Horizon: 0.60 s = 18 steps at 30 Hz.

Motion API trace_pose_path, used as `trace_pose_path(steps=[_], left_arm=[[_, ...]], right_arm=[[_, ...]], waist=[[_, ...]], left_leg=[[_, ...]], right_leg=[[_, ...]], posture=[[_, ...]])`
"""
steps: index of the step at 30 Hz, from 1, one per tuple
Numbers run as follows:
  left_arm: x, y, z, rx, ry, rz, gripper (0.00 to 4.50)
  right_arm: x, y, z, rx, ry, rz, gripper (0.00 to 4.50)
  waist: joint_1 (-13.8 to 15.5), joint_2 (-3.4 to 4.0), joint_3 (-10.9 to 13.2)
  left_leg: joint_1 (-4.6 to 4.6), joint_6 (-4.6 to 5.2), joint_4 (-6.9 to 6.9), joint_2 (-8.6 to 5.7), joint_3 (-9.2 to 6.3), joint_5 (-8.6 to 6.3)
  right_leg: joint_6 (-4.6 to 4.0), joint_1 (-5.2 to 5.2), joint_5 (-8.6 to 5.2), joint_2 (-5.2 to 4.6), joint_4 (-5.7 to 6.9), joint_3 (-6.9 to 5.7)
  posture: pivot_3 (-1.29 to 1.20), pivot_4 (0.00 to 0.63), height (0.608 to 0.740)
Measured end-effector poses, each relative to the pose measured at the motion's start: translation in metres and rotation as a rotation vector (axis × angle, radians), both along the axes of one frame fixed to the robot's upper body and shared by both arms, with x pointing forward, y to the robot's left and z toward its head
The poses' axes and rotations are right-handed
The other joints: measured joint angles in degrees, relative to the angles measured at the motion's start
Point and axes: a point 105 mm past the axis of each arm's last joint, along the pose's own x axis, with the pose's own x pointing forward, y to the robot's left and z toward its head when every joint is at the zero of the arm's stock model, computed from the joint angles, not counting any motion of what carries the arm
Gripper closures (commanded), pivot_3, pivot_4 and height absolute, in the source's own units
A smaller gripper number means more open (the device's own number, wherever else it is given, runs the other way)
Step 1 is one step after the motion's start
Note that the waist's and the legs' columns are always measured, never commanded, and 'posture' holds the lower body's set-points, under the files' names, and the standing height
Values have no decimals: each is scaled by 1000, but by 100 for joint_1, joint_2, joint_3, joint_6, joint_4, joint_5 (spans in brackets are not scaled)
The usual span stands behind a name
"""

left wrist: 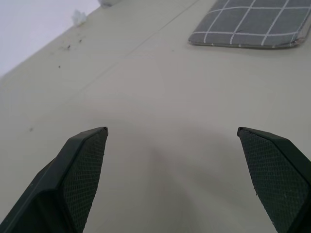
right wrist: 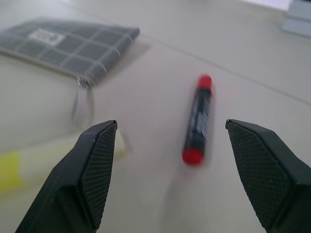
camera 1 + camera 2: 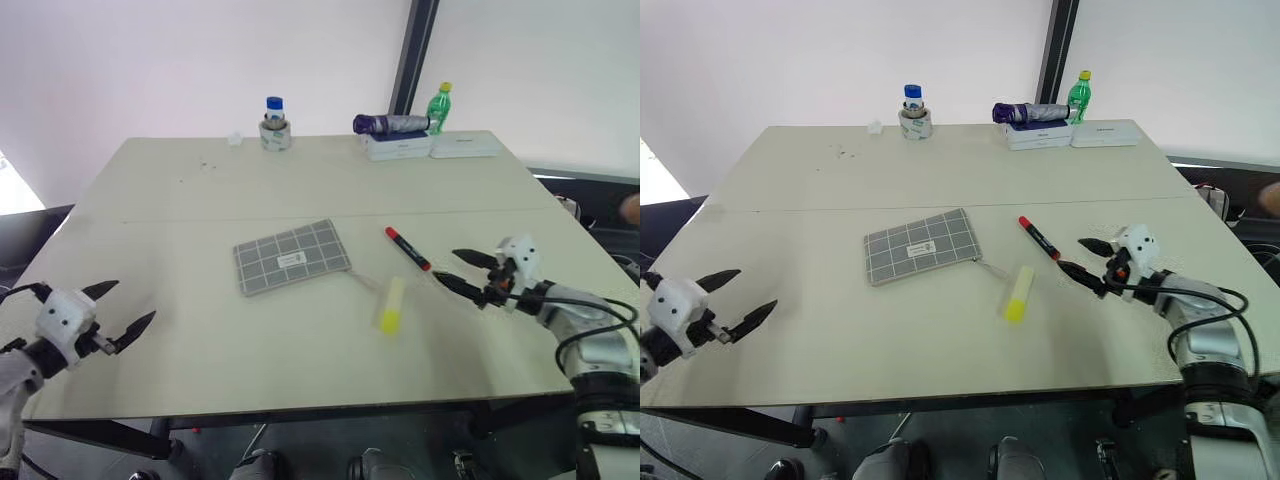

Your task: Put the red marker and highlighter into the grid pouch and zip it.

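Step 1, the pickup: the right claw [image 3: 468,271], fingers apart and empty, faces the red marker [image 3: 407,248] just ahead; next it must straddle and clamp it. Left claw [image 3: 118,309] is spread wide, empty.

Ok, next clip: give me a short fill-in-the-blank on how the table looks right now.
1. The right end effector is open, pointing toward the ____ marker.
2. The highlighter lies ____ the grid pouch, on the table.
3. The left end effector holds ____.

Missing words: red; outside; nothing

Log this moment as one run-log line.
right gripper: open, facing red marker | left gripper: open | highlighter, grid pouch: on table
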Motion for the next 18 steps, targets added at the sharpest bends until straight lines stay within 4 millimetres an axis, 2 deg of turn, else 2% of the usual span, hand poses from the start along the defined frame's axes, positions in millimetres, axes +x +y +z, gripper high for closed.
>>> trace_pose_path(steps=[3, 6, 8, 9, 14, 18], left_arm=[[20, -7, 12, 130, -85, -27, 0], [37, -12, 20, 308, -142, -62, 0], [46, -15, 18, 415, -160, -88, 0], [49, -18, 16, 442, -168, -100, 0], [62, -37, 4, 545, -209, -184, 0], [62, -59, -11, 651, -243, -316, 0]], right_arm=[[19, 36, 11, 39, -50, 42, 1671], [37, 64, 16, 43, -91, 51, 3178], [45, 79, 12, -5, -113, 55, 4232], [49, 82, 9, -18, -113, 42, 4434], [66, 88, -4, -120, -131, -39, 4434], [74, 89, -15, -200, -129, -106, 4434]], waist=[[1, 0, 0], [10, 1, 0], [16, 1, 0], [15, 1, 0], [9, 1, 0], [-7, 1, 0]], left_leg=[[-1, 0, 1, -2, 4, 1], [-8, 1, -1, -4, 14, 1], [-11, 1, -3, -7, 21, 1], [-12, 2, -2, -7, 26, 1], [-13, 1, 0, -9, 52, 2], [-13, -1, 0, -7, 68, 3]], right_leg=[[0, -4, 0, 2, 5, -1], [0, -15, 0, 1, 8, 0], [1, -19, -1, 0, 6, 0], [1, -21, -1, 0, 6, 1], [2, -27, -1, 2, 13, 3], [3, -41, -2, 3, 27, 15]], posture=[[0, 150, 740], [0, 150, 740], [0, 150, 740], [0, 150, 740], [0, 150, 740], [0, 150, 740]])
